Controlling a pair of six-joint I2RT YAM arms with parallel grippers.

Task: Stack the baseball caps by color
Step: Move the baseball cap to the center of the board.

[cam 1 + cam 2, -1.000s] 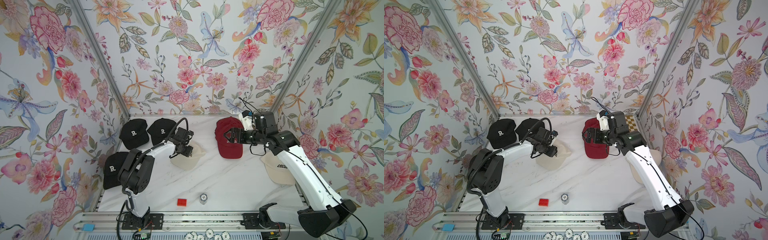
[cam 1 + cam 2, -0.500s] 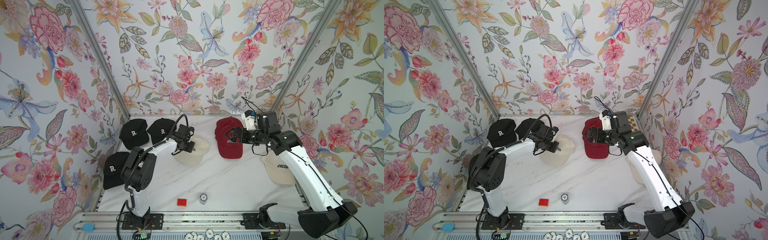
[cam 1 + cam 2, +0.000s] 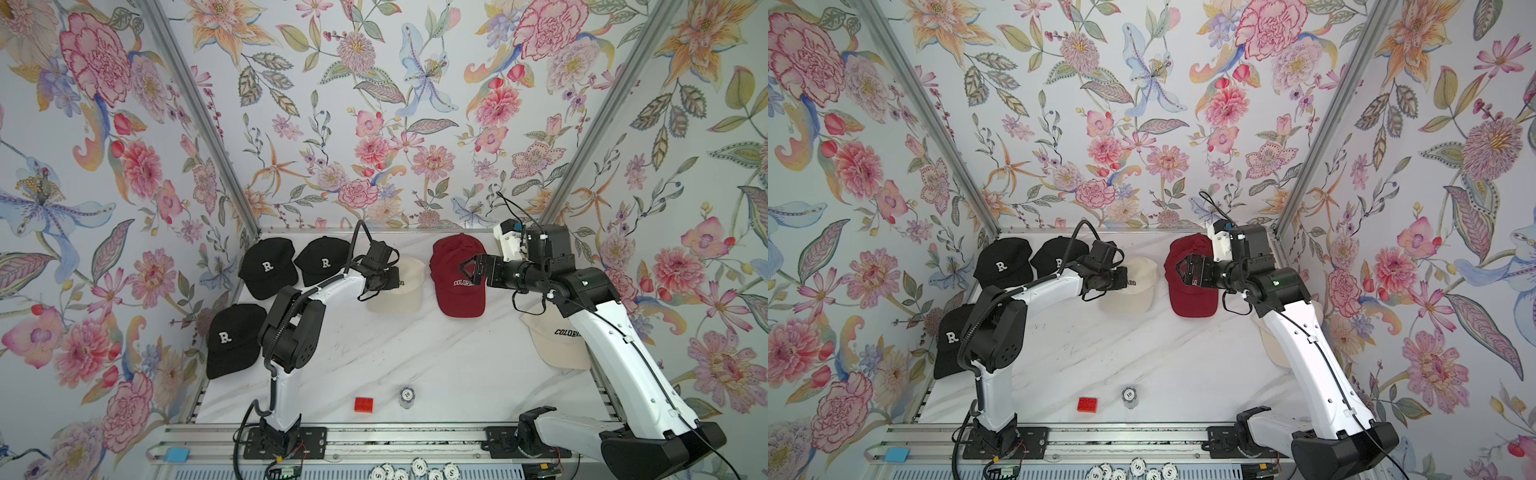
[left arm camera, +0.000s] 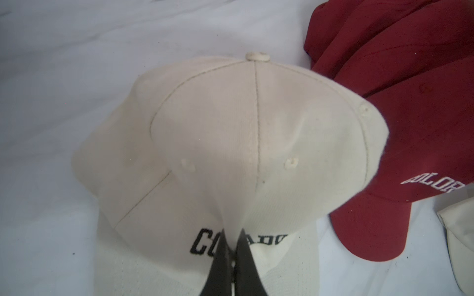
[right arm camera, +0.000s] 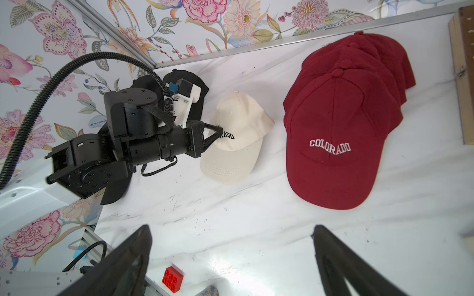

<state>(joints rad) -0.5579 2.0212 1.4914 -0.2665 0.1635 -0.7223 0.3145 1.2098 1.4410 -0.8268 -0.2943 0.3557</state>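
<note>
My left gripper (image 4: 232,241) is shut on the front of a cream "COLORADO" cap (image 4: 256,128), pinching a fold of fabric in the middle of the lettering. In both top views this cream cap (image 3: 401,293) (image 3: 1136,289) lies mid-table toward the back. To its right is a stack of dark red caps (image 3: 457,278) (image 5: 341,128). Above them hovers my right gripper (image 3: 467,270) (image 5: 230,227), open and holding nothing. A second cream cap (image 3: 557,340) lies at the right edge, partly under the right arm. Three black "R" caps (image 3: 268,268) (image 3: 324,262) (image 3: 230,338) sit apart at the left.
A red brick (image 3: 364,404) and a small stack of poker chips (image 3: 406,397) sit near the front edge. A wooden box (image 5: 461,77) stands at the back right corner. Floral walls close in three sides. More chips (image 3: 415,471) lie on the front rail.
My left gripper has closed on the cream cap's front, and the cap has shifted slightly toward the back right. The right gripper has stayed open over the red stack.
</note>
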